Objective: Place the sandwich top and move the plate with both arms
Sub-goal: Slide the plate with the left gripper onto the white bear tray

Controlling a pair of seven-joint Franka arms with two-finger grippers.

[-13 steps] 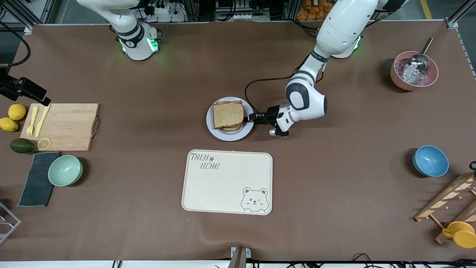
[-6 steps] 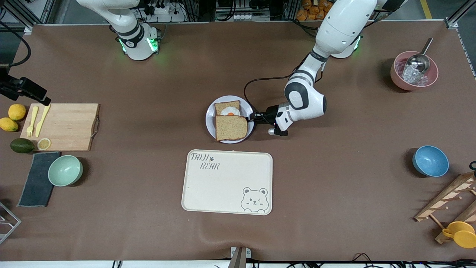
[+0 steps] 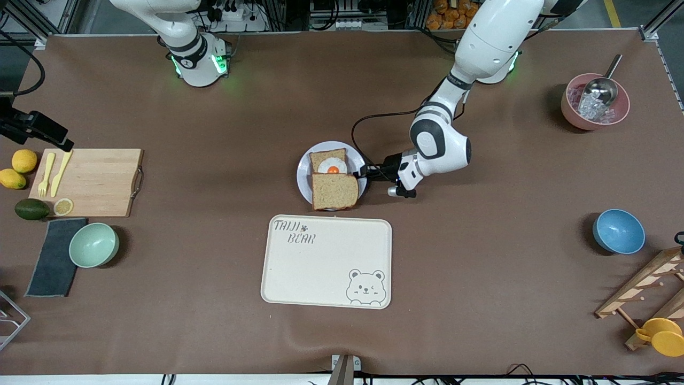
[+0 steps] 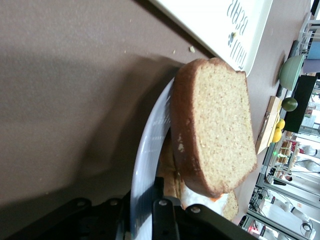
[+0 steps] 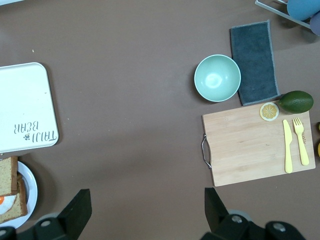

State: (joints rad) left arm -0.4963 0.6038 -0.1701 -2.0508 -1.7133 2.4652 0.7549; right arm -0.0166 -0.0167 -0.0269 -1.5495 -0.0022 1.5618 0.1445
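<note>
Two slices on one small plate, and the top one has slid half off.
The left gripper [image 3: 365, 171] is pinched shut on the rim of the plate [image 3: 303, 170], at the edge toward the left arm's end of the table. The sandwich top [image 3: 334, 191] lies on the plate's camera-side half, overhanging toward the bear-print tray [image 3: 327, 262], crust dome pointing that way, long axis running side to side across the plate. It looks light, soft and crumbly; I'd pinch it gently by the crust. The right gripper [image 5: 145, 210] waits high over the table, jaws wide apart.
</note>
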